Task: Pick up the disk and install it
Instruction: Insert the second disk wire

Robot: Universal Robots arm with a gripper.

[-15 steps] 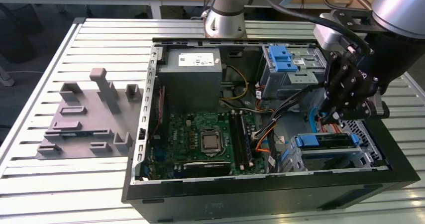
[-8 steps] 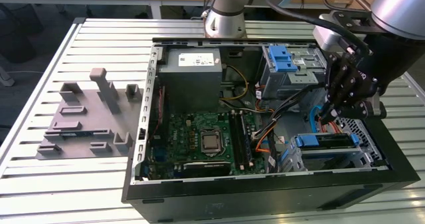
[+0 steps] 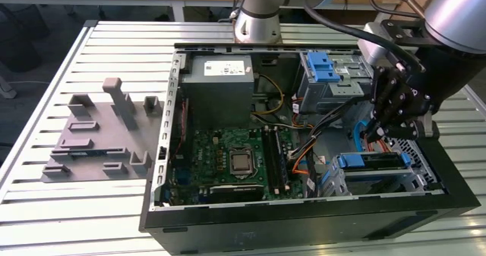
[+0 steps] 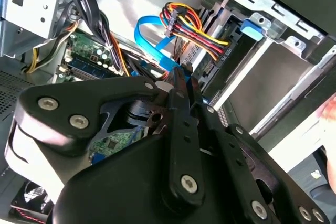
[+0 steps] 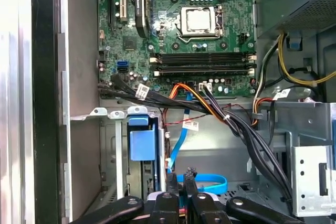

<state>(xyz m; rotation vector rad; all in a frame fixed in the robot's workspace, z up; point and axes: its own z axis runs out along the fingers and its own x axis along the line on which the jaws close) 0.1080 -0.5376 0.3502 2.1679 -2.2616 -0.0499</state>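
In the exterior view, the black multi-link gripper (image 3: 377, 132) hangs inside the open black desktop computer case (image 3: 304, 222), at the exterior view's right side. Its fingertips come together on something thin, most likely the blue data cable. In the first wrist view the two thin black fingertips (image 5: 188, 178) stand side by side, touching or almost touching, at a curved flat blue data cable (image 5: 210, 184).

The disk in its blue plastic carrier frame (image 3: 374, 161) sits already in the lower grey metal drive cage (image 3: 395, 182), just below the gripper and apart from it. In the first wrist view the blue carrier handle (image 5: 142, 140) appears seated in the slot of the cage, beside the fingertips. In the second wrist view a blue tab (image 4: 251, 28) shows at the edge of the grey bay, beyond the gripper links (image 4: 178, 129).

Near the fingertips in the second wrist view runs a bundle of red, yellow and black power wires (image 4: 194, 27).

Farther in the case lies the green motherboard (image 3: 227, 153) with its silver processor socket (image 3: 241, 160). Behind it stands the large grey power supply box (image 3: 216, 79), and next to it an upper drive cage with a blue plastic latch (image 3: 322, 68). Outside the case, on the slatted metal table (image 3: 91, 210), rests a grey plastic fixture with upright blocks (image 3: 102, 131).
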